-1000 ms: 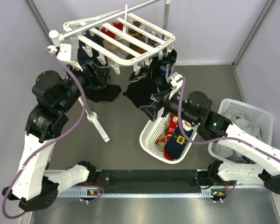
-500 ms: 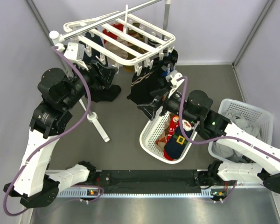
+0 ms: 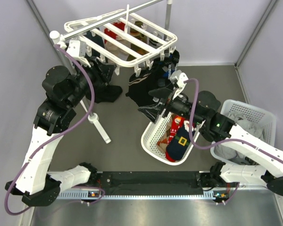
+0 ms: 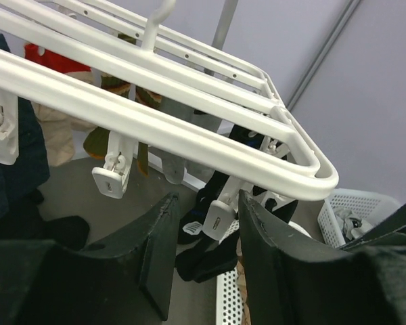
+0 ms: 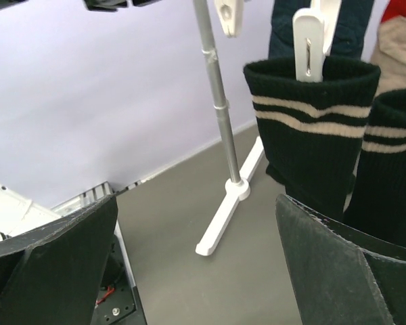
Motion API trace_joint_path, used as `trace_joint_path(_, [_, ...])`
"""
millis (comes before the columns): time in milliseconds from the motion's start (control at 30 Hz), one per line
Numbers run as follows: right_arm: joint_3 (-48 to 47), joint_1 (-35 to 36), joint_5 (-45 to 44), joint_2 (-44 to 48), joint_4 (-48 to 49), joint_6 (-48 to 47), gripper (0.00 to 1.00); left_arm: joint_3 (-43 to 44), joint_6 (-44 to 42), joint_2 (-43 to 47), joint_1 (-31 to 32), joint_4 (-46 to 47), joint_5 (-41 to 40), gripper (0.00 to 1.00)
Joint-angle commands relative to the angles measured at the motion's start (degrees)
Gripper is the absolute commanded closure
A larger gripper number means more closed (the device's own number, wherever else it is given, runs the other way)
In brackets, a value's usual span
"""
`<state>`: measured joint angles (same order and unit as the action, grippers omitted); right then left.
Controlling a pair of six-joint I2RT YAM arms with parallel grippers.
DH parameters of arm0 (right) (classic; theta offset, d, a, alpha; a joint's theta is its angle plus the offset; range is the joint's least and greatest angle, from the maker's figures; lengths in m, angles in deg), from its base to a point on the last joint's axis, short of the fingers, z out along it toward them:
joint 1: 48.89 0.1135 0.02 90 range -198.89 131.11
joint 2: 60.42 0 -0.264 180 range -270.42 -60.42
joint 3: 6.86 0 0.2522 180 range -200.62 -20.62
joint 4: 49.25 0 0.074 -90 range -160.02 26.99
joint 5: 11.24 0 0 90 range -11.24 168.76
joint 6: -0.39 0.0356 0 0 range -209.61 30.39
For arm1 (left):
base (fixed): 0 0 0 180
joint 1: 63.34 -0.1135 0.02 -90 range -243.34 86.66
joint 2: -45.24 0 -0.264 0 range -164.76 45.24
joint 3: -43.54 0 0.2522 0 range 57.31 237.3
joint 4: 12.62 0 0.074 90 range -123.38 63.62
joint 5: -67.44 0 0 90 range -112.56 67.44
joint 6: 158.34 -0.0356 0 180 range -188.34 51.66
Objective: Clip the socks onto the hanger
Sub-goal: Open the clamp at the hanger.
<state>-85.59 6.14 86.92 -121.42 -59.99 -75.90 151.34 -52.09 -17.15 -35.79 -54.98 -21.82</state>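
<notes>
From above, the hanger is seen at 12 o'clock, festive socks in a basket at 5 o'clock. The left tool is seen narrow, empty, under the hanger. The right tool is spread wide beside a striped sock.

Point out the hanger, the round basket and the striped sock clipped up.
hanger (image 4: pixel 155 128), left wrist view, its thick near bar.
round basket (image 3: pixel 151 136), top view, its left mesh wall.
striped sock (image 5: pixel 311 145), right wrist view, below the stripes.
</notes>
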Motion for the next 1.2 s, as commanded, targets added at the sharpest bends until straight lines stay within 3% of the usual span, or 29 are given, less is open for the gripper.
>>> trace_joint_path(0, [-3.41, 1.31, 2.65, 0.26, 5.41, -1.15, 0.01, -0.17, 0.19, 0.78, 0.31, 4.96, -2.84, 0.56])
trace_joint_path(167, [-5.08, 1.31, 3.26, -2.02, 9.71, -1.67, 0.02, -0.26, 0.71, 0.52, 0.22, 5.13, -2.67, 0.7])
trace_joint_path(467, [-10.44, 1.4, 6.51, -7.73, 16.21, -2.2, 0.02, -1.58, 0.89, 1.83, 0.22, 4.43, -1.44, 0.81])
trace_joint_path(533, [-11.31, 1.4, 7.21, -9.31, 17.45, -2.46, 0.02, -1.67, 0.89, 1.92, 0.31, 4.6, 1.63, 0.89])
trace_joint_path(733, [-13.43, 1.4, 8.8, -12.74, 19.47, -3.08, 0.03, -2.02, 1.41, 1.66, 0.22, 7.24, 9.97, 0.99])
trace_joint_path(933, [-13.08, -0.18, 8.27, -13.98, 18.59, -2.65, 0.04, -4.21, 2.64, 1.57, 0.31, 12.24, 15.7, 1.0])
trace_joint_path(1167, [-11.41, -5.71, 15.82, -14.86, 22.28, 3.6, 0.07, -4.57, 4.58, 0.52, 0.31, 16.2, 20.18, 1.0])
